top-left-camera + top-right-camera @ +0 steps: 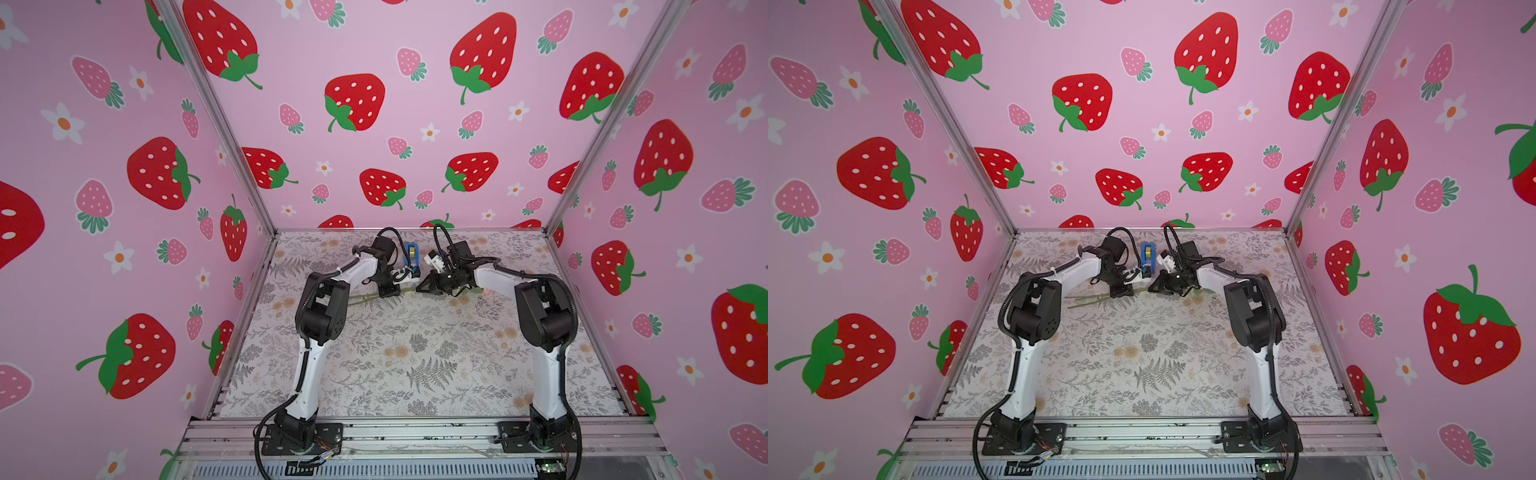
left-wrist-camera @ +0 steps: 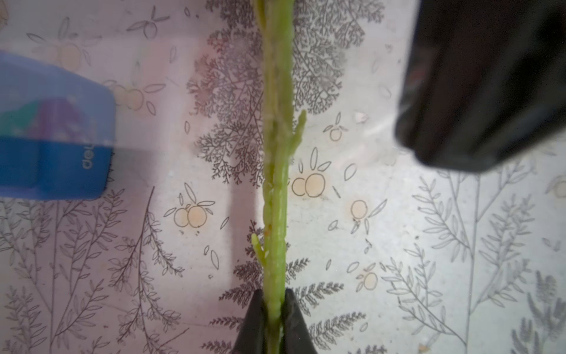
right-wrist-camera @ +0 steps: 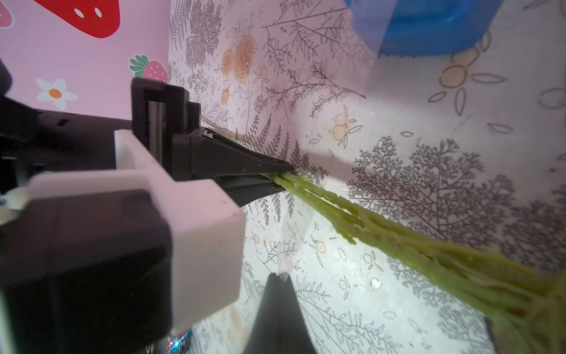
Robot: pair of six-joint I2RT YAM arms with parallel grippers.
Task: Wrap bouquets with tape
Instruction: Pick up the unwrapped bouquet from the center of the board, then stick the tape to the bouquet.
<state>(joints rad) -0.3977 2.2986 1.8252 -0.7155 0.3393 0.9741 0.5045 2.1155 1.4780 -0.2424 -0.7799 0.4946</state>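
Left end effector (image 2: pixel 275 298) is clamping the bouquet (image 2: pixel 275 153), jaws closed tight on the green stem bundle. In both top views the bouquet is lying across the far centre of the worktop (image 1: pixel 415 353), with cut ends pointing to 9 o'clock and the other end running to 3 o'clock under the right arm. Right end effector (image 3: pixel 280 279) is sitting just at 3 o'clock of the left one. Its tips are together and appear to be pinching a clear tape strip (image 3: pixel 370 36) leading back to the blue tape dispenser (image 1: pixel 411 253) at 12 o'clock.
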